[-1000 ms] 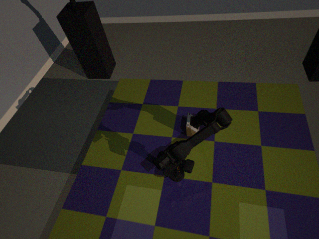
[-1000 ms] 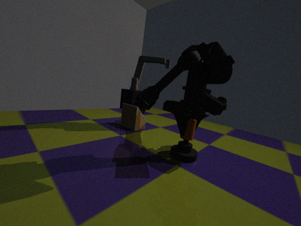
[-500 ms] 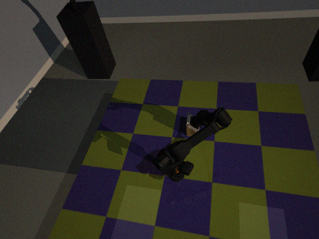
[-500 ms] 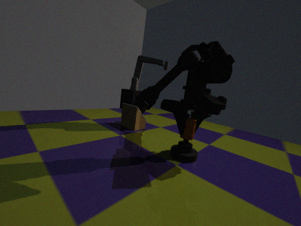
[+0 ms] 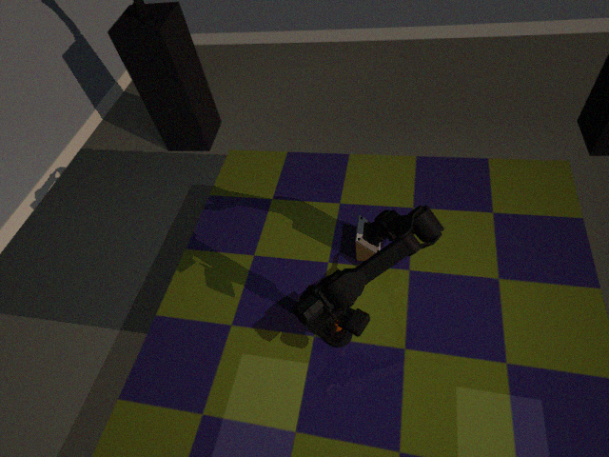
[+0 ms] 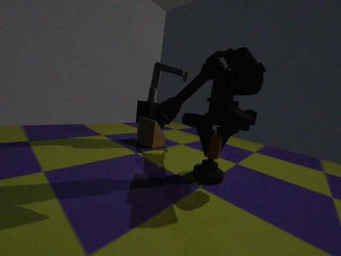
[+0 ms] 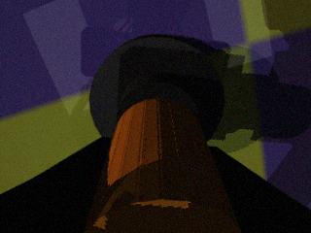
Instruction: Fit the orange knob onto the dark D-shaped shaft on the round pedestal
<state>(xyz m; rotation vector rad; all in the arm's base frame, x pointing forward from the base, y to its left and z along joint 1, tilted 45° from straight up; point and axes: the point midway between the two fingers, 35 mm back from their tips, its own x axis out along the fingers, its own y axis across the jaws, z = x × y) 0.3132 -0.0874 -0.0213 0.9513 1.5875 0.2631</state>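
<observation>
The orange knob [image 6: 216, 146] [image 7: 138, 141] is upright with a slight tilt in the exterior view; only a bit of it [image 5: 337, 327] shows in the top view. My gripper [image 6: 213, 152] [image 7: 158, 150] is shut on the knob, one finger on each side. The dark round pedestal [image 6: 208, 176] [image 7: 103, 92] stands on the checkered mat, directly below the knob. None of the dark shaft [image 6: 210, 159] shows between the knob's bottom and the pedestal's raised step. Whether the shaft's tip is inside the hole, and both flat sides, are hidden.
A tan wedge-shaped block [image 5: 366, 252] [image 6: 145, 133] stands by my arm's base. Dark pillars [image 5: 171, 83] [image 5: 599, 123] stand beyond the mat. A grey arm [image 6: 155, 79] is in the background. Shadows fall across the checkered mat [image 5: 452, 314] [image 6: 192, 234].
</observation>
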